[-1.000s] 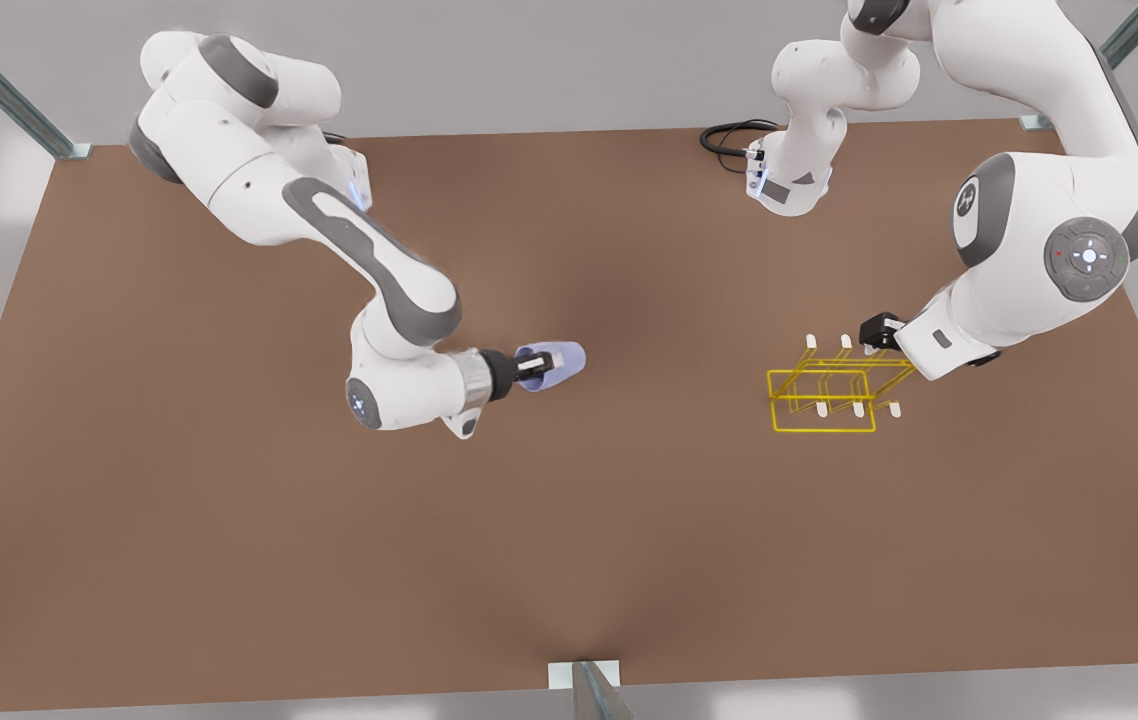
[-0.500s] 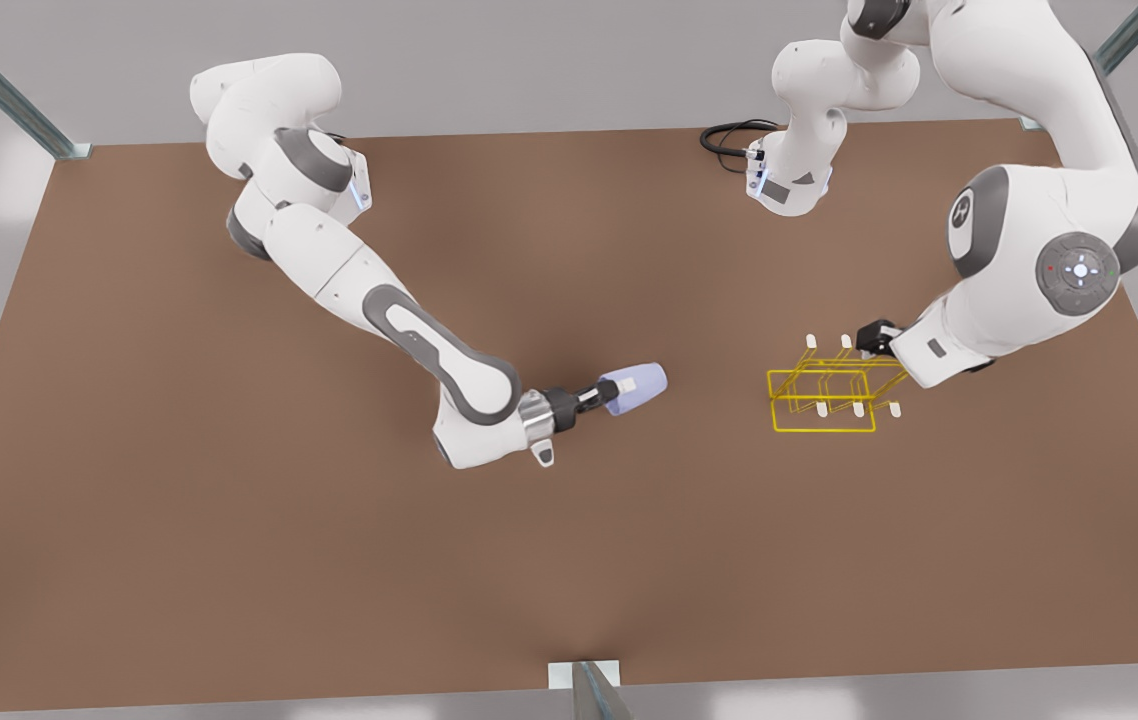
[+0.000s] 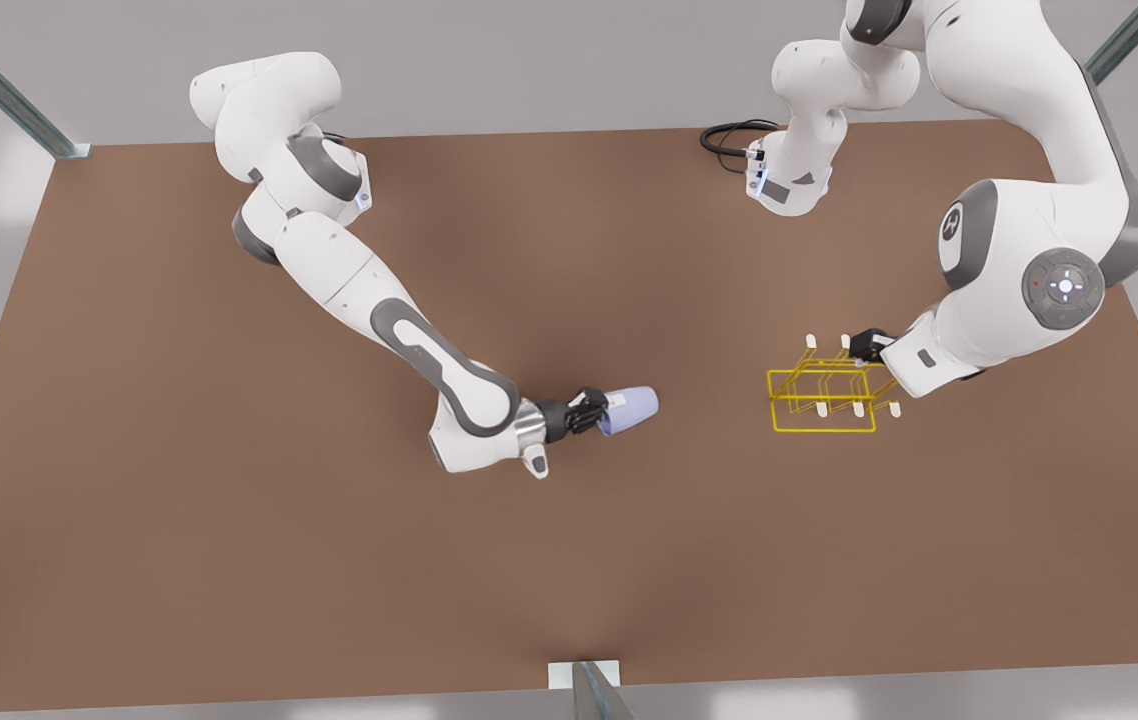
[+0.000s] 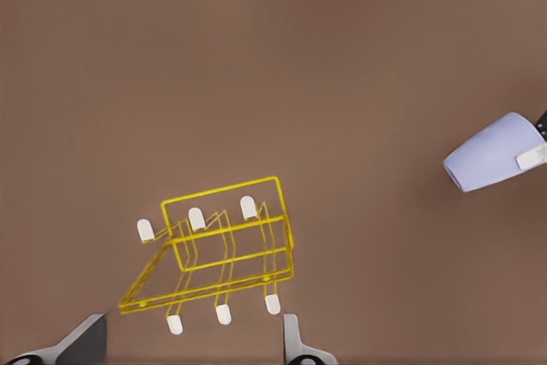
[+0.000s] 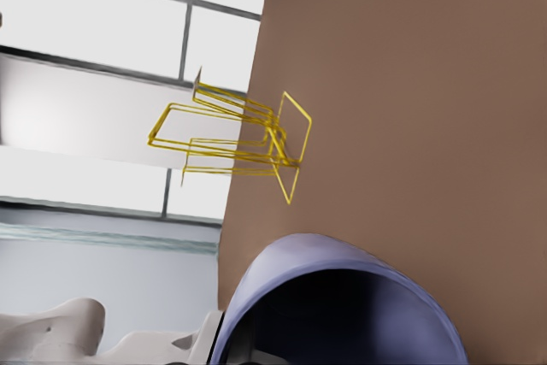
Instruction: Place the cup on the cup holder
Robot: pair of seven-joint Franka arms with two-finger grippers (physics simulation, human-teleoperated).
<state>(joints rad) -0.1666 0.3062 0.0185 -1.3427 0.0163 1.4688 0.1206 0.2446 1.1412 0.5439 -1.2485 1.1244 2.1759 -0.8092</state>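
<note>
My right gripper (image 3: 597, 412) clamps the cup (image 3: 632, 409) sideways, base toward the cup holder (image 3: 826, 396); my left gripper (image 3: 864, 345) waits spread beside it.

No readable text, labels or numbers anywhere (arm joint (image 3: 950, 223) carries small mark, illegible).

The cup (image 5: 342, 305) is being cut off by the right wrist view's lower edge, its base being left unseen. In the left wrist view, the left gripper (image 4: 192, 344) fingers (image 4: 295, 344) are being cropped at the frame edge. In the front view, the cup holder (image 3: 824, 395) is being partly covered by the left gripper (image 3: 869, 345).
</note>
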